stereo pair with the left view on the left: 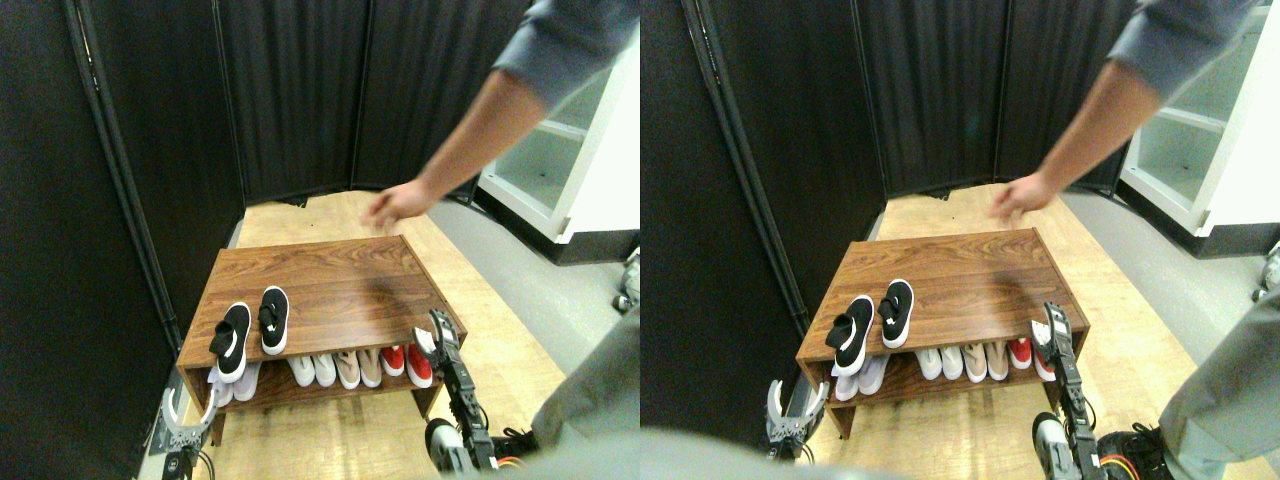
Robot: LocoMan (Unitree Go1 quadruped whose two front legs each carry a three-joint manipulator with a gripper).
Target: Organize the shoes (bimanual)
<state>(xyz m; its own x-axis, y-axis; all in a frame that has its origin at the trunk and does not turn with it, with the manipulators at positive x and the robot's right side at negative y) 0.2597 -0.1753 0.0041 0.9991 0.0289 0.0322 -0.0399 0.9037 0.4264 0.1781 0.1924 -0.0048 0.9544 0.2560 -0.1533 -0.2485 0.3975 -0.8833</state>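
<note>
Black shoes (250, 332) sit askew at shoe rack (330, 270) top's left-front; person's hand (398, 203) behind. Left gripper (190, 415) jaws apart, right gripper (437, 335) unclear. Approach each squarely.

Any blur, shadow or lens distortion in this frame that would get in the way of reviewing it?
Stereo pair view: the person's hand is motion-blurred; a soft shadow falls on the shoe rack top; wide-angle bending curves the dark panels; the black shoes stay sharp.

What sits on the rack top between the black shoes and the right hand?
Only bare wood of the rack top lies between the black shoes and the right hand, as the stereo pair view shows.
</note>
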